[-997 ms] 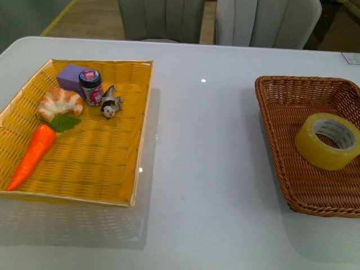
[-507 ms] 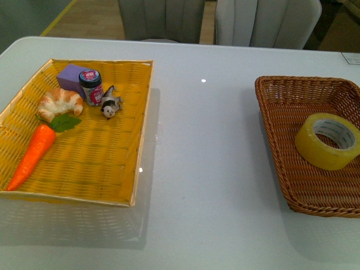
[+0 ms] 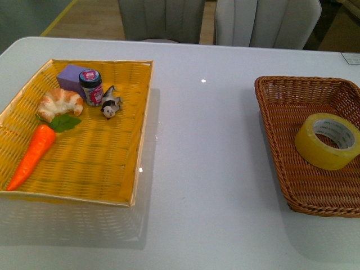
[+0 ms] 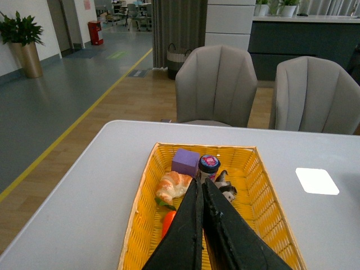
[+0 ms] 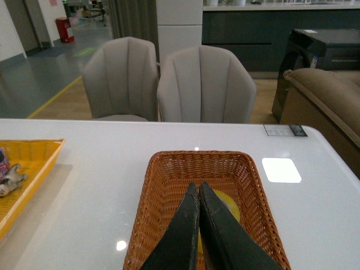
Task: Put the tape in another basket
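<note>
The yellowish tape roll [image 3: 328,140] lies inside the dark brown wicker basket [image 3: 270,90] at the table's right. Neither arm shows in the front view. In the right wrist view my right gripper [image 5: 197,187] is shut and empty, held above the basket [image 5: 163,185], with the tape [image 5: 229,205] mostly hidden behind its fingers. In the left wrist view my left gripper [image 4: 199,183] is shut and empty, above the shallow yellow tray [image 4: 256,185].
The yellow tray [image 3: 138,140] at the left holds a carrot [image 3: 32,154], a croissant [image 3: 59,103], a purple block [image 3: 70,77], a small jar [image 3: 91,86] and a small figurine [image 3: 110,103]. Grey chairs [image 3: 264,22] stand behind the white table [image 3: 208,169].
</note>
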Controlling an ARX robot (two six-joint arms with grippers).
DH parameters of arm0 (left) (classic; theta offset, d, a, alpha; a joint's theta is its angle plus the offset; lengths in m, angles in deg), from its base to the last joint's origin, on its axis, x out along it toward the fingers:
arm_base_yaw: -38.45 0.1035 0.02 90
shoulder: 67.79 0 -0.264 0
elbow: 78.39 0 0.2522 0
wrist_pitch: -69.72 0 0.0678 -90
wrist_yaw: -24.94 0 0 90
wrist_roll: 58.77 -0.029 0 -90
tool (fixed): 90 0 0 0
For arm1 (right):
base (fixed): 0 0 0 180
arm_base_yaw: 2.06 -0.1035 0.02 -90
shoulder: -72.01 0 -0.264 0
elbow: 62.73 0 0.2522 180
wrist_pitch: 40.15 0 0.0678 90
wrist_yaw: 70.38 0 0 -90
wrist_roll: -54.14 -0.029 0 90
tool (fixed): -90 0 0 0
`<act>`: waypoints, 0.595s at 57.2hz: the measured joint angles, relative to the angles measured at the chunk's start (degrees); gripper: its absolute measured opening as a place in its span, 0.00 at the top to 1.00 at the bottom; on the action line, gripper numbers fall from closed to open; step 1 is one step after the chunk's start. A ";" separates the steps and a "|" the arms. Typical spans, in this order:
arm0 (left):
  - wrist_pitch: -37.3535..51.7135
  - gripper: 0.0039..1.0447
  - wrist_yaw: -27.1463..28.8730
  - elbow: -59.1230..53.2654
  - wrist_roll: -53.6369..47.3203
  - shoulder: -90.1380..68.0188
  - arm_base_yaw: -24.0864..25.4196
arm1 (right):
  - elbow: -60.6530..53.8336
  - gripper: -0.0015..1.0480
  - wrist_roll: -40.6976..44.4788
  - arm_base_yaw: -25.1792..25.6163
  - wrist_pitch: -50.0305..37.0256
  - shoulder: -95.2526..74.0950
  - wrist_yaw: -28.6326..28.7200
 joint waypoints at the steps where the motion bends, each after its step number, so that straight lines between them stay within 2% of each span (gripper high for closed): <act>1: 0.00 0.99 0.00 0.00 0.00 0.00 0.00 | 0.00 0.98 0.00 0.00 0.02 0.00 -0.02; 12: 0.00 0.99 0.00 0.00 0.00 0.00 0.00 | 0.00 0.98 0.02 0.00 0.11 0.15 0.00; 15: 0.00 0.99 0.00 0.00 0.00 0.00 0.00 | 0.00 0.89 0.11 0.00 0.11 0.17 0.00; 20: 0.00 0.85 0.00 0.00 0.00 0.00 0.00 | 0.00 0.74 0.11 0.00 0.11 0.17 0.00; 24: 0.00 0.66 0.00 0.00 0.00 0.00 0.00 | 0.00 0.58 0.11 0.00 0.13 0.20 0.00; 30: 0.00 0.44 0.00 0.00 0.00 0.00 0.00 | 0.00 0.34 0.11 0.00 0.11 0.20 0.00; 34: 0.00 0.32 0.00 0.00 0.00 0.00 0.00 | 0.00 0.23 0.11 0.00 0.13 0.20 0.00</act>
